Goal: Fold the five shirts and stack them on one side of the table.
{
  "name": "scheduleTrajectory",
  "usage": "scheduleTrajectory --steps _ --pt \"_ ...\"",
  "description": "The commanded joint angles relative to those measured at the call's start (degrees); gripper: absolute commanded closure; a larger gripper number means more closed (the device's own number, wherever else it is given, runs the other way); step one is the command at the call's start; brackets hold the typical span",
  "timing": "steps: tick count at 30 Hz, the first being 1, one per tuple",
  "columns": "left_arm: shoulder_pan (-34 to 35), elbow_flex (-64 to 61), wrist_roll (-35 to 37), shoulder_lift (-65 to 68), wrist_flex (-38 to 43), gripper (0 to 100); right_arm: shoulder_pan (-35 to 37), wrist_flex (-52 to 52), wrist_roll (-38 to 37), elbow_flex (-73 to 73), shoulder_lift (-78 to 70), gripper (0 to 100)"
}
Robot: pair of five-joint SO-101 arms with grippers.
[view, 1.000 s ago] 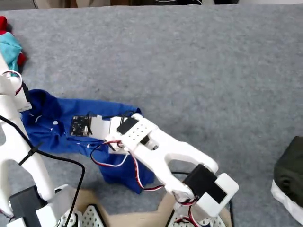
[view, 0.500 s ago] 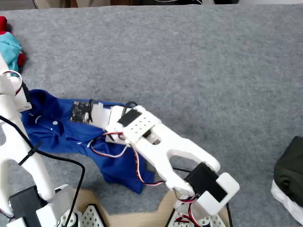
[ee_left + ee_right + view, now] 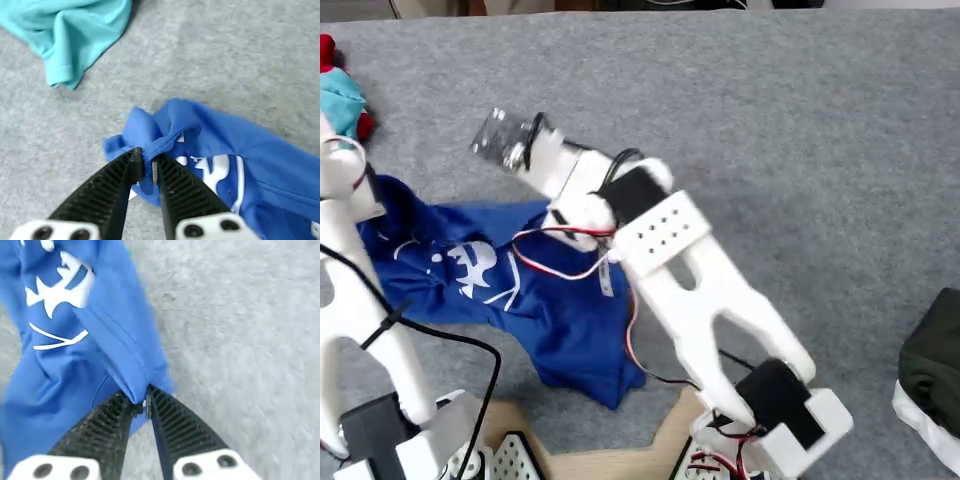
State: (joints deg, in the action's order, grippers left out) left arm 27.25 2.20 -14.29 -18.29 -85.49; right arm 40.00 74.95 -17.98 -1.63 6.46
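A blue shirt (image 3: pixel 520 300) with a white print lies crumpled at the near left of the grey table (image 3: pixel 770 150). My left gripper (image 3: pixel 145 167) is shut on a bunched fold of the blue shirt (image 3: pixel 210 145) at its left end, where the left arm (image 3: pixel 345 200) stands in the high view. My right gripper (image 3: pixel 145 405) is shut on a hem of the blue shirt (image 3: pixel 85 330). The right arm (image 3: pixel 660 240) stretches from the near edge to the shirt's far right corner, holding it a little off the table.
A teal shirt (image 3: pixel 340 100) (image 3: pixel 70 30) and something red (image 3: pixel 328 50) lie at the far left edge. A dark green garment (image 3: pixel 932 360) rests on a white one (image 3: pixel 920 420) at the right edge. The far and middle table is bare grey cloth.
The right arm has swung up and away from the near edge, drawing the shirt's edge with it; the shirt has opened and its white print now shows. The left arm has stayed put.
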Motion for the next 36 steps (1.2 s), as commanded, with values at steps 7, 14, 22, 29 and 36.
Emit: scheduleTrajectory --steps 7,14,22,29,36 --pt "-14.9 9.0 11.4 -9.3 -2.3 98 -6.5 22.8 3.4 -40.4 4.0 99.4" --pt "-21.5 8.6 11.2 -15.1 -8.1 98 -16.1 27.3 5.3 -48.6 4.1 99.4" --pt "-24.9 8.7 11.2 -20.1 -8.3 98 -29.4 27.2 6.6 -50.9 9.5 99.4" --pt "-24.9 8.6 11.3 -25.9 -11.0 98 -38.5 27.3 6.8 -50.9 16.1 99.4" --pt "-25.1 9.2 11.2 -33.3 -11.3 98 -42.1 27.3 6.5 -50.9 23.4 99.4"
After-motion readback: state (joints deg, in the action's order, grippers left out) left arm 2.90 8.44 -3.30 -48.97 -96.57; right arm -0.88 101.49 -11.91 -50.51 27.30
